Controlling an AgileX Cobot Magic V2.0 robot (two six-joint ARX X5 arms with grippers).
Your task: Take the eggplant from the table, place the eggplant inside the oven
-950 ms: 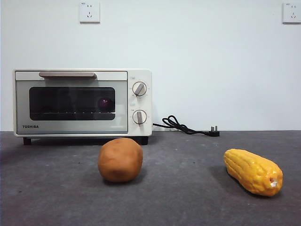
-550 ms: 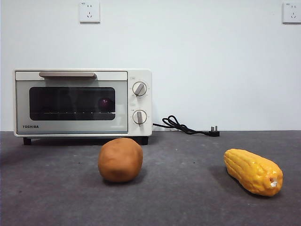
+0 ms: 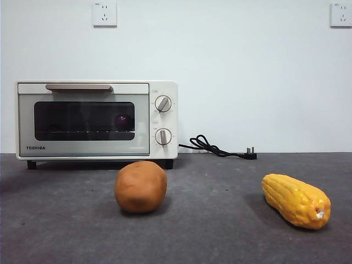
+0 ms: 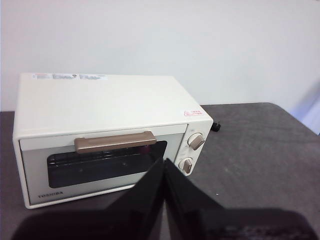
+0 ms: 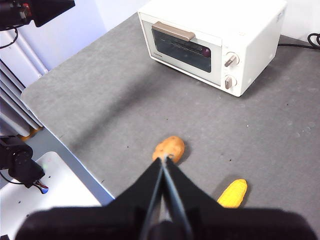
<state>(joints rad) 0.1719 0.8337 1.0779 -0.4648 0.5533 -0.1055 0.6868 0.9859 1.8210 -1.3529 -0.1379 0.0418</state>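
The eggplant [image 3: 122, 121] shows as a small dark-purple shape behind the dark glass of the oven [image 3: 82, 149], toward the door's right side; the right wrist view shows the eggplant [image 5: 206, 51] there too. The oven door is shut. In front of the oven [image 4: 105, 100], higher than its top and facing its front, my left gripper [image 4: 164, 161] is shut with nothing in it. My right gripper [image 5: 163, 160] is also shut and bare, high over the table [image 5: 100, 90], far from the oven [image 5: 220, 20]. Neither gripper appears in the front view.
An orange-brown lump [image 3: 141, 186] lies in front of the oven and a yellow corn cob [image 3: 296, 200] lies at the right. A black cord with its plug [image 3: 214, 147] lies beside the oven by the wall. The table's edge [image 5: 65, 145] runs well away from the lump [image 5: 169, 148].
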